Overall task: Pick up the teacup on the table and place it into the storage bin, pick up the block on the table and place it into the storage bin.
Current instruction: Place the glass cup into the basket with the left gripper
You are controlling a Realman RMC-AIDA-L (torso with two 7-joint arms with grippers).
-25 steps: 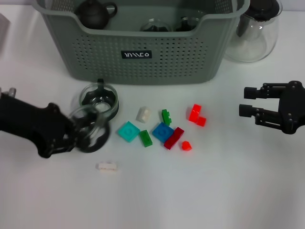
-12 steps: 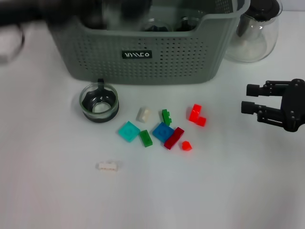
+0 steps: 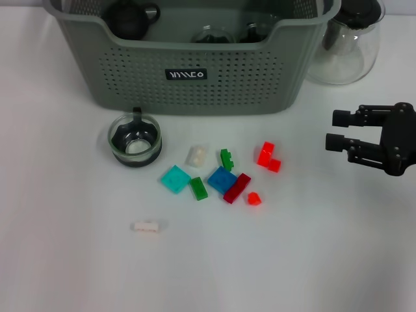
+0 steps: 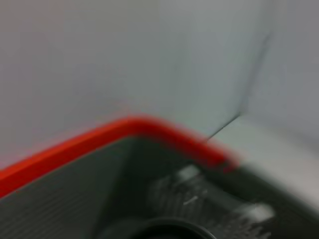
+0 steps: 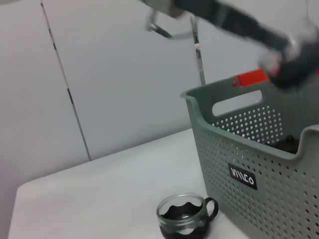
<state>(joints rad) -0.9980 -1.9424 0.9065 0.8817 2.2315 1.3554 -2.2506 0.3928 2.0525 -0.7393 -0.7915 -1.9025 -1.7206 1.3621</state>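
teacup (image 3: 134,140) upright, handle toward bin (image 3: 188,78)

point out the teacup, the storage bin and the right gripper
teacup (image 3: 134,141), head view, on its glass rim and dark base.
storage bin (image 3: 240,81), head view, on its perforated front wall.
right gripper (image 3: 337,130), head view, midway between the two fingertips.

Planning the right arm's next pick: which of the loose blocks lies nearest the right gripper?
The bright red L-shaped block, at the right edge of the cluster, lies closest to the right gripper; every other block sits farther left.
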